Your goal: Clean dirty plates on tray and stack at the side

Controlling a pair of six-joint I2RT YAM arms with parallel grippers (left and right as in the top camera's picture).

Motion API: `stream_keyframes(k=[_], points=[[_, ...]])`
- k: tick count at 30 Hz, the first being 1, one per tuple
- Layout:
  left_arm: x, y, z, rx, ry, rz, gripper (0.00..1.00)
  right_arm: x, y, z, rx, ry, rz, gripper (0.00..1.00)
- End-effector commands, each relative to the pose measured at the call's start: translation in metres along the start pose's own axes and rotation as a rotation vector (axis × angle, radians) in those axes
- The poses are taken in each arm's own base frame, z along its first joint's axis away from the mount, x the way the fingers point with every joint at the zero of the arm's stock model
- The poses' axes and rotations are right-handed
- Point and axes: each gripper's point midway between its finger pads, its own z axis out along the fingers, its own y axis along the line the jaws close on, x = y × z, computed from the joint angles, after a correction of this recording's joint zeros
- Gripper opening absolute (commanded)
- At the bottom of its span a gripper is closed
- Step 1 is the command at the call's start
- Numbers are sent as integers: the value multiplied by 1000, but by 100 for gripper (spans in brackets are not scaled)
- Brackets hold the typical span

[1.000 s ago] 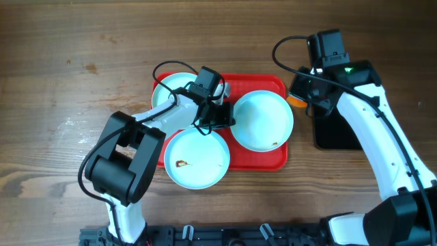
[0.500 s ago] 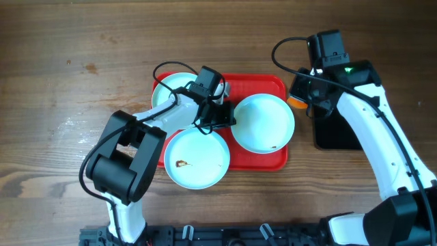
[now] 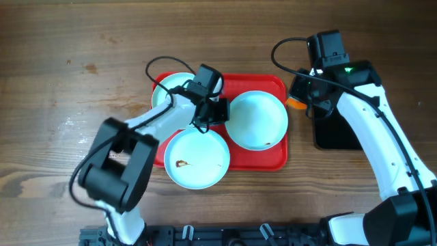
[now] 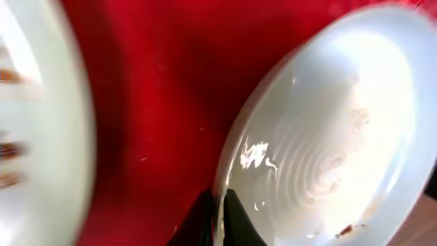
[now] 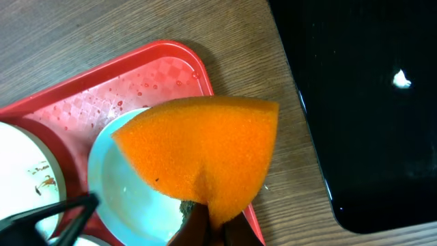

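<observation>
Orange sponge [image 5: 205, 147] clamped in right gripper [image 3: 301, 102], upper right, beside tray [image 3: 273, 158]. Rim of centre plate [image 3: 256, 119] pinched in left gripper [image 3: 217, 113]. Plate on tray, just left of sponge, left arm nearer.

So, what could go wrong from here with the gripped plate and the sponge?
1. The left end effector pinches only the thin rim of the right plate; it could slip or tip.
2. That plate sits close to the front plate, so moving it may bump this one.
3. The right end effector holds the orange sponge by one edge; pressing may bend it.
</observation>
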Motion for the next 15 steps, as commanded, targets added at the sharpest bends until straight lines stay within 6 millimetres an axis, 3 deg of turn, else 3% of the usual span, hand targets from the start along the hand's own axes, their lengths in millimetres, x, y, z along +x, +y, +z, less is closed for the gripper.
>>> stream_keyframes(k=[1,4,8,11,12,13,15], points=[[-20,-4,-47,-73,-148,15,4,-6,5,-6,-27,-21,-6,4],[-20,-6,-65,-86,-179,19,4,-6,5,-6,-28,-22,-6,4],[-13,7,-64,-146,-152,0,4,-6,5,-6,-28,-22,-6,4],[-8,18,-59,-195,-128,-1,22,-5,7,-6,-38,-15,-7,4],[-6,21,-57,-203,-119,2,20,-4,7,-6,-42,-12,-10,4],[-5,22,-54,-209,-113,1,6,-4,8,-6,-44,-11,-10,4],[-6,25,-51,-221,-111,8,4,-4,8,-6,-46,-9,-10,4]])
